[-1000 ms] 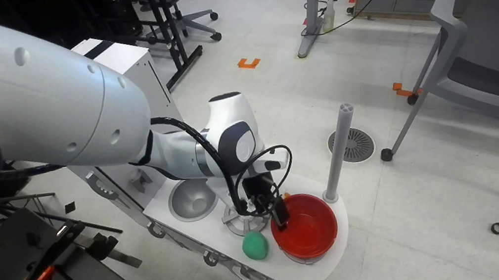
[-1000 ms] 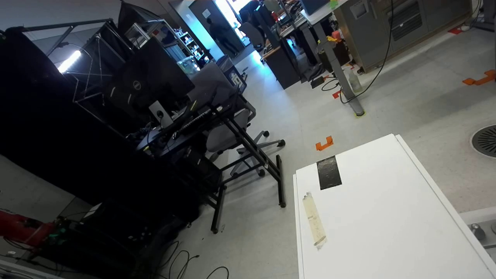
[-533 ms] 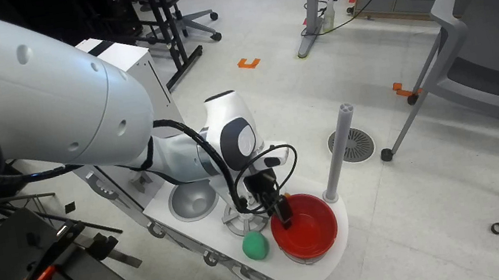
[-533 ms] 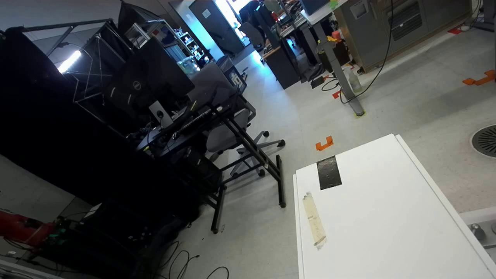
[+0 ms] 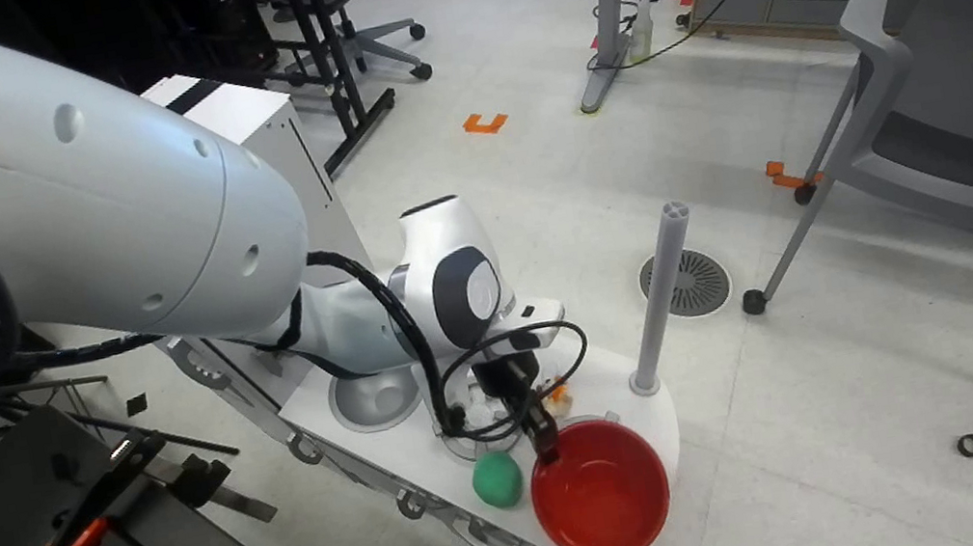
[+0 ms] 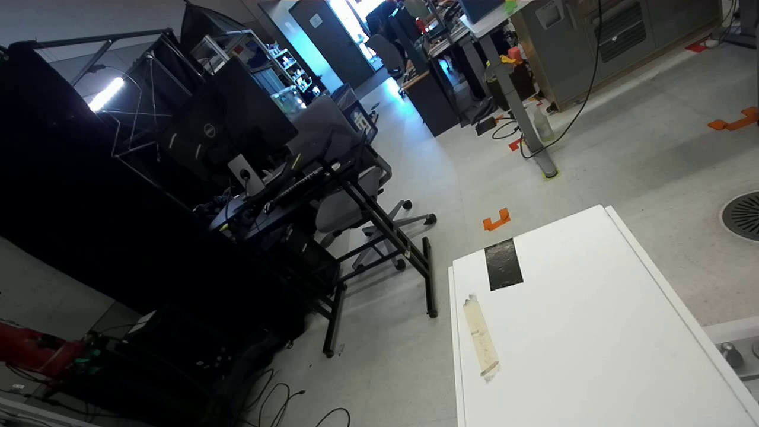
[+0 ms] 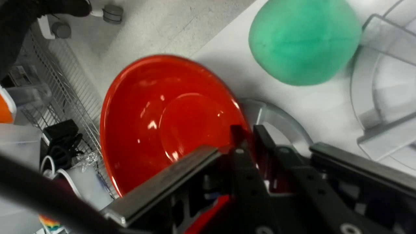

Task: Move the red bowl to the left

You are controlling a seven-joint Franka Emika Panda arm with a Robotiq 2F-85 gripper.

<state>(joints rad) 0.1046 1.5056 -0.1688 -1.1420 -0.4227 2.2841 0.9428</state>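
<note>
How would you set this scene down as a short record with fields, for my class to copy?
held item: red bowl
gripper: shut on the bowl's rim, one finger inside it
green ball: on the white counter, apart from the bowl
sink basin: grey, partly hidden by the arm
grey post: upright on the counter

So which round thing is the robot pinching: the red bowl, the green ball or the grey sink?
The red bowl: the gripper holds it by the rim. The green ball and the grey sink both sit outside its grip.
</note>
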